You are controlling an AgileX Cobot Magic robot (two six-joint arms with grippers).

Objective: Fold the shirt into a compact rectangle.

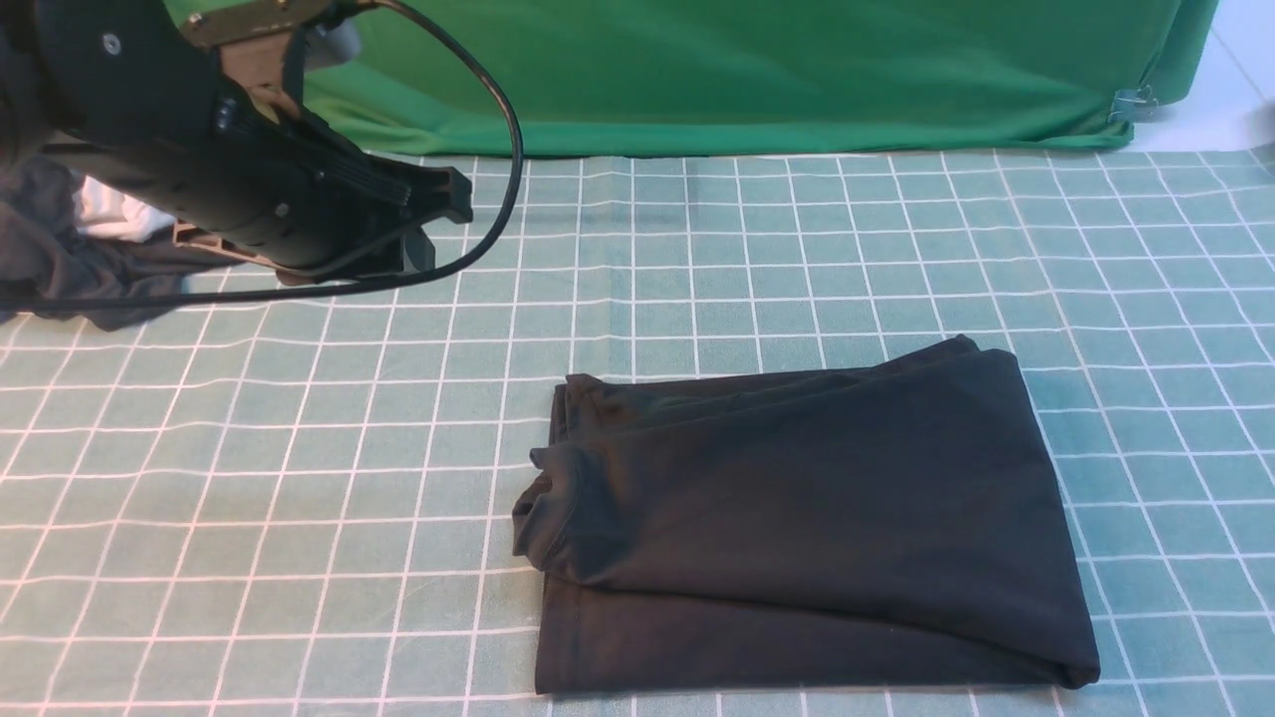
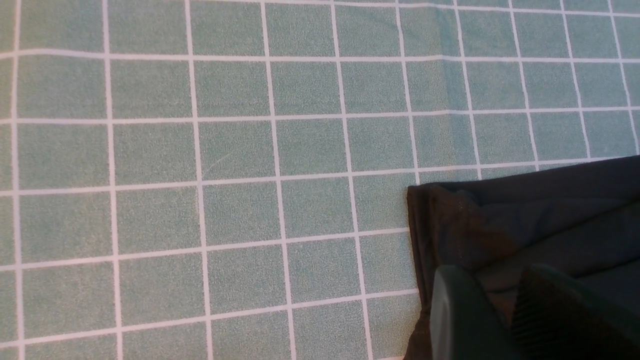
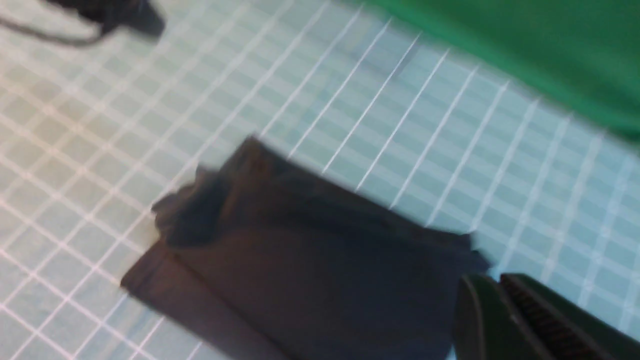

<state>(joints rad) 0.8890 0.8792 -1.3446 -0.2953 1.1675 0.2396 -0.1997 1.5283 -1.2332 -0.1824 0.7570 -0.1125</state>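
Observation:
The black shirt (image 1: 807, 528) lies folded into a rough rectangle on the checked cloth, near the front and right of centre, its collar end bunched at the left. My left gripper (image 1: 448, 224) hangs in the air at the far left, well away from the shirt. In the left wrist view its fingers (image 2: 460, 310) stand apart with nothing between them, and a corner of the shirt (image 2: 525, 220) shows behind them. My right gripper (image 3: 497, 282) is out of the front view. Its jaws are together and empty, off the near corner of the shirt (image 3: 300, 260) in a blurred picture.
A dark grey garment (image 1: 50, 259) with a white cloth (image 1: 115, 219) lies at the far left, behind the left arm. A green backdrop (image 1: 757, 70) hangs along the far edge of the teal checked tablecloth (image 1: 797, 249). A black cable (image 1: 513, 149) loops off the left arm.

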